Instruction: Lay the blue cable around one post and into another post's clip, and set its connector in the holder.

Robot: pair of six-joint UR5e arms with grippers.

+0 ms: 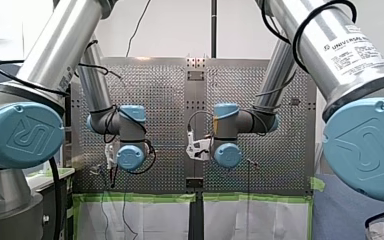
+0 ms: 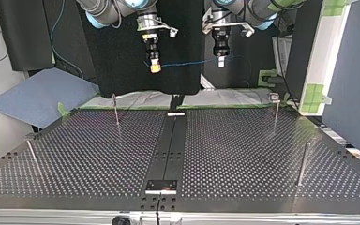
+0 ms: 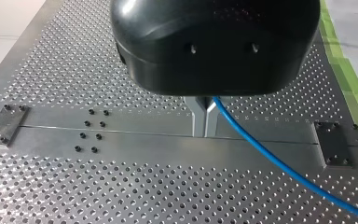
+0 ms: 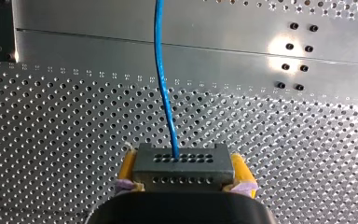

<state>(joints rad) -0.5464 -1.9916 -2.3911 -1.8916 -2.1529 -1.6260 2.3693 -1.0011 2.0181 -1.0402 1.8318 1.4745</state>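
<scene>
**Cable and connector both up in the grippers, off the table**

Right gripper (image 4: pixel 182 173): yellow pads are closed onto the two ends of a dark grey connector (image 4: pixel 182 163), jaws about one connector-length apart. The connector face shows two rows of small holes. The blue cable (image 4: pixel 165 84) comes out of the upper row and runs ahead over the table (image 4: pixel 51 140).

Left gripper (image 3: pixel 204 122): black body, metal fingers pressed together on the cable. The cable comes out beside the fingers and runs off across the table.

In the top view the two grippers hang side by side above the table's far edge. The cable spans almost level between them with a slight sag, well clear of the table.

Counts:
- 2 arms, 2 grippers
- 1 cable, 1 connector
- 4 posts (image 2: pixel 116 110), all upright: two near the far edge and two nearer the camera, out toward the side edges. All are well apart from the cable.
- 2 dark plates (image 3: pixel 333 142) bolted on the smooth centre strip (image 3: pixel 144 135), one toward each end.

The far post at the top view's right has a small block on top. Can't tell if it's a clip.

Can't tell whether either plate is the holder. The only thing holding the connector is the right gripper.
</scene>
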